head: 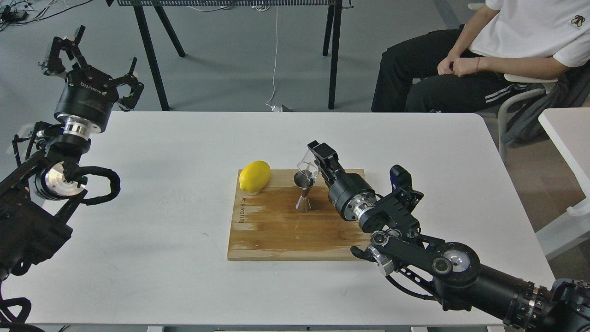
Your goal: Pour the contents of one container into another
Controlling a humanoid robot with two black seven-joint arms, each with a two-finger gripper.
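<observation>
Your right fingers (321,157) are clamped on the glass cup (308,167), holding it tipped with its mouth pointing down and left toward the jigger (304,192). The right gripper (318,162) keeps the cup's lip directly over the jigger's upper cone, apparently touching or just above its rim; I cannot tell which. That tilt reads as the pour itself under way, with the lip kept low so nothing spills wide. Whether liquid is running is too faint to see.

The jigger stands upright on the cutting board (276,230), and it is your landmark. The lemon (255,175) lies to its left on the same board, well clear of the pour. Behind the gripper, your right wrist is rolled to give the tilt, and the forearm runs away from the jigger toward the lower right, low over the table (161,207).

Far left of the jigger, your left gripper (94,60) hangs raised beyond the table's back corner, fingers spread apart and empty, out of the way.
</observation>
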